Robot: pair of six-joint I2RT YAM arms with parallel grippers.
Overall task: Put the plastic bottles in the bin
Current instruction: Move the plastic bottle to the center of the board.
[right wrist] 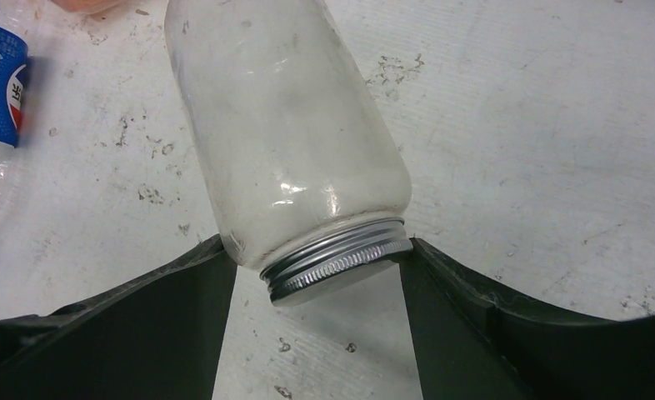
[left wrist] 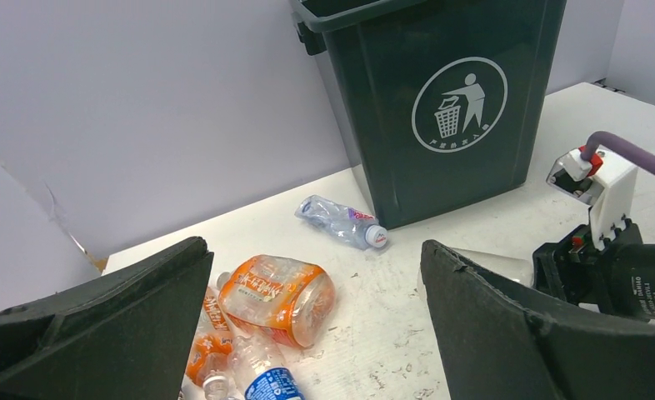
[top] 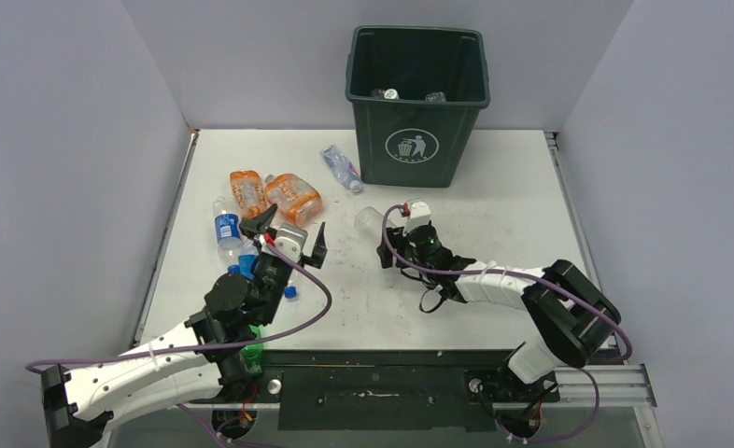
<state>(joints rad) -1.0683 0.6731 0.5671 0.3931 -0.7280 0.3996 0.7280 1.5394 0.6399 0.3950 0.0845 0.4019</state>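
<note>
Opening at clear jar (right wrist: 287, 142), right tool (right wrist: 317, 254).

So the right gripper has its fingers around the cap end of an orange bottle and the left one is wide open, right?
Not orange: the right wrist view shows a clear bottle with a silver cap between the fingers of the right gripper. The left gripper is indeed wide open.

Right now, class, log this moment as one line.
left gripper: open, empty | right gripper: opening at clear bottle's cap end | orange bottles: not yet binned | bin: upright
</note>
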